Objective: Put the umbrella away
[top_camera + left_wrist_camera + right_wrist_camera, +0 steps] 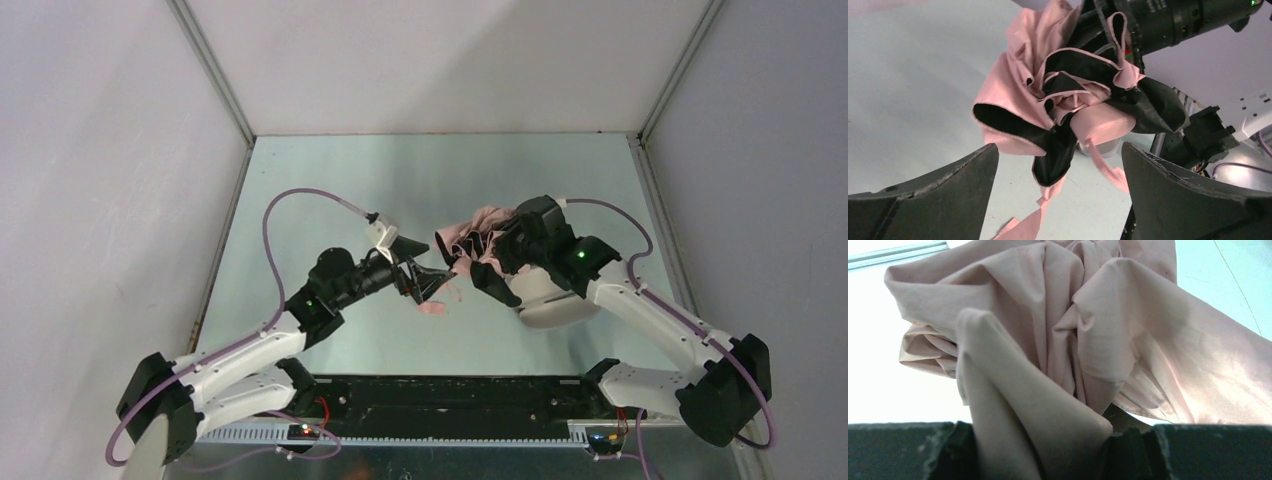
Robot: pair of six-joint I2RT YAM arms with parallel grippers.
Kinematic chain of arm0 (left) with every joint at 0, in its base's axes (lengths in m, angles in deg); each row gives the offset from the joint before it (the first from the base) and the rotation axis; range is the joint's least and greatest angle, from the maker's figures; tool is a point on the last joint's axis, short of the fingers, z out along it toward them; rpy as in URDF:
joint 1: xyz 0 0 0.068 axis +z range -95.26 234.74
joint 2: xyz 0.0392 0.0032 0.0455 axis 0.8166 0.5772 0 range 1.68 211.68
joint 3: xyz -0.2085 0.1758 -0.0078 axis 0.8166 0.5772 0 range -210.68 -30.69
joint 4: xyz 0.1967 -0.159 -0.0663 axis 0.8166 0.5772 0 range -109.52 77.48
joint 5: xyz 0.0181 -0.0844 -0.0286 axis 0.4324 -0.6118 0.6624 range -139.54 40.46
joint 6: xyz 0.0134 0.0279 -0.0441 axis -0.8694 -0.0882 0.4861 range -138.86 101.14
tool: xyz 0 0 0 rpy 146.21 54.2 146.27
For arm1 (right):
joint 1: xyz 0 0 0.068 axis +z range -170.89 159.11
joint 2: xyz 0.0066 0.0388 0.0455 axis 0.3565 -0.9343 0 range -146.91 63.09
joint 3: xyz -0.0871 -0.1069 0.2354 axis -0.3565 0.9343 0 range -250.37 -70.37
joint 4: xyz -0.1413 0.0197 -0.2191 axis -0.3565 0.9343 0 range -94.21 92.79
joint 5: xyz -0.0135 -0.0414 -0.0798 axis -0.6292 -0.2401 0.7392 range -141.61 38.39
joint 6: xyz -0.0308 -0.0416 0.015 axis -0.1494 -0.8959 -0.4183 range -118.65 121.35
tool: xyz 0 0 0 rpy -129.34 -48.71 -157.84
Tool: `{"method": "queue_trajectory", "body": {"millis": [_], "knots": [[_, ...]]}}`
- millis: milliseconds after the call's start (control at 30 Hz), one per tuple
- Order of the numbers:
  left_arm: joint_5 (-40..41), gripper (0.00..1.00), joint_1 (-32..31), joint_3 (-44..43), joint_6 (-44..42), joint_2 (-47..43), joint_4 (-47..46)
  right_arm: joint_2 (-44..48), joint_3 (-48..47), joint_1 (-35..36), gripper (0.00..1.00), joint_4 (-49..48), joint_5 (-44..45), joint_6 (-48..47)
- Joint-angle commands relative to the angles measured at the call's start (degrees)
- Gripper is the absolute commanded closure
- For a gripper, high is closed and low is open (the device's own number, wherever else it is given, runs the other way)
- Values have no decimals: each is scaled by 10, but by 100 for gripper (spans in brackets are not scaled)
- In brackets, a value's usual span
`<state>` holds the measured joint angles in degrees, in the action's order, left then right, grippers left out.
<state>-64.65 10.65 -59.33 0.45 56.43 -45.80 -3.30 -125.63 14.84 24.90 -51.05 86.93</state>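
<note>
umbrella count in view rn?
1. The umbrella hangs bunched up, its pink fabric clamped in the right hand; the open left hand faces it without gripping. No second one shows.

Soft, even light falls from above in the top view: the surface (400, 170) has a faint sheen, and only pale shadows lie beneath the umbrella (487, 218). From the left wrist the fabric is sharp, while the left fingers (948, 190) below it are dark and slightly soft. From the right wrist, the background left of the umbrella is blown out white and the close fabric is mildly blurred.
</note>
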Motion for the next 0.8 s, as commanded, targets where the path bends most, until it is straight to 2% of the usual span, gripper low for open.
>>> {"method": "queue_trajectory", "body": {"millis": [0, 133, 200, 300, 567, 767], "knots": [[-22, 0, -20, -34, -87, -6, 51, -10, -32, 8, 100, -15, 36, 19], [68, 0, -81, -28, -274, -30, 104, -36, -71, 10, 100, 42, 45, 22], [67, 0, -87, -24, -330, -37, 118, -48, -92, 10, 100, 75, 44, 24], [93, 0, -89, -27, -379, -36, 118, -58, -116, 17, 100, 114, 47, 27], [164, 0, -118, -65, -507, 23, 88, -61, -127, 36, 100, 127, 39, 35], [158, 0, -137, -82, -537, 75, 57, -63, -127, 48, 100, 130, 30, 43]]}}
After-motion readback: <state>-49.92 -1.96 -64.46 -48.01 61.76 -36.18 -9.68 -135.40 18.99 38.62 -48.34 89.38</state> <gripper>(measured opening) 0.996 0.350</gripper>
